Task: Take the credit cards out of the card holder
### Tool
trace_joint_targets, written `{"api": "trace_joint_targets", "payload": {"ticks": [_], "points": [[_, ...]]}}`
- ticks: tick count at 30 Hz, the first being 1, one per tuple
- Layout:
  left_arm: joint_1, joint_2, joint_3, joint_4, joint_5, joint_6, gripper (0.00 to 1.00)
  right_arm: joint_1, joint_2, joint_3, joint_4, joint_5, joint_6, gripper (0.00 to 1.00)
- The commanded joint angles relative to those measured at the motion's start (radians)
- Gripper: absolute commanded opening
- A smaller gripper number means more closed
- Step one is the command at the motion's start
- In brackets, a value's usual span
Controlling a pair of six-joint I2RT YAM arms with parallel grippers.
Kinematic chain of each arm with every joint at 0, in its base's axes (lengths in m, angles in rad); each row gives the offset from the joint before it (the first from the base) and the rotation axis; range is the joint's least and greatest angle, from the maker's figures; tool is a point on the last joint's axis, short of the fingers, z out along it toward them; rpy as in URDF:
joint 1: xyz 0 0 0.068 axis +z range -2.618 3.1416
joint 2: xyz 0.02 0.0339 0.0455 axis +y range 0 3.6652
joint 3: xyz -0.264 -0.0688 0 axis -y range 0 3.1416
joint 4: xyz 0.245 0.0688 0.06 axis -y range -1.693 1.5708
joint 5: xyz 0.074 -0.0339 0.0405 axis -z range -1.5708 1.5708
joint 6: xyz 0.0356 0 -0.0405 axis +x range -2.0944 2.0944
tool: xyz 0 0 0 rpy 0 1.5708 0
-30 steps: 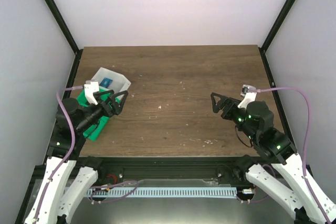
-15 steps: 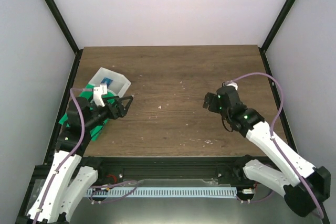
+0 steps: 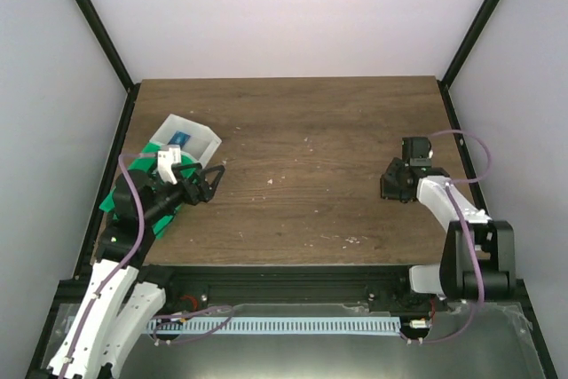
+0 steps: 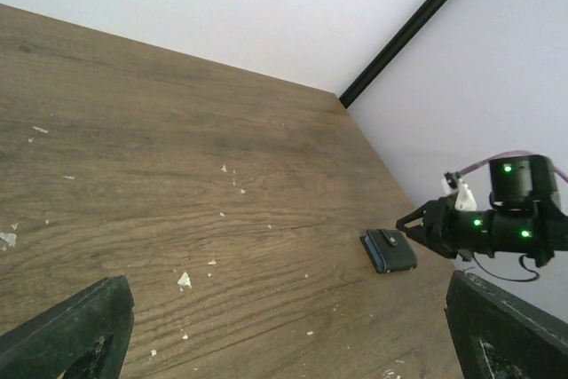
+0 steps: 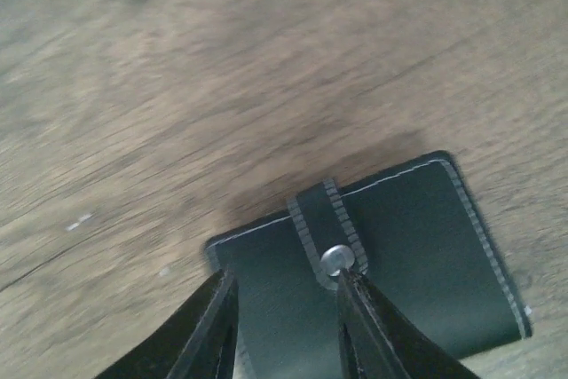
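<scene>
No lettering, number or brand can be read anywhere. The card holder (image 5: 417,246) carries only pale stitching and a plain metal stud (image 5: 336,260) on its strap. Well to the left of the card holder in the top view, a blue item (image 3: 181,138) lies in the white bin (image 3: 202,133) — too small to tell whether it bears any print.
</scene>
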Motion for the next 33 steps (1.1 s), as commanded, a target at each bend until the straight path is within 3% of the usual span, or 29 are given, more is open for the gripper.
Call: {"api": "trace_joint_targets", "payload": {"ticks": [1, 6, 16, 21, 28, 33], "points": [[0.005, -0.016, -0.010, 0.029, 0.010, 0.013, 0.98, -0.137, 0.093, 0.033, 0.065, -0.095, 0.018, 0.32], [0.005, -0.025, -0.016, 0.041, 0.013, 0.015, 0.98, -0.267, 0.153, 0.028, 0.121, -0.169, 0.042, 0.33], [0.004, -0.019, -0.012, 0.025, -0.030, 0.004, 0.98, -0.278, 0.237, 0.009, 0.182, -0.234, 0.016, 0.33], [0.004, -0.007, -0.020, 0.032, -0.019, 0.005, 0.97, -0.276, 0.262, -0.004, 0.191, -0.343, 0.002, 0.34], [0.005, 0.030, -0.012, 0.017, -0.031, 0.005, 0.95, -0.192, 0.204, -0.033, 0.182, -0.378, 0.018, 0.35], [0.004, 0.042, -0.010, 0.014, -0.018, 0.006, 0.94, -0.067, 0.190, -0.066, 0.177, -0.360, 0.031, 0.35]]}}
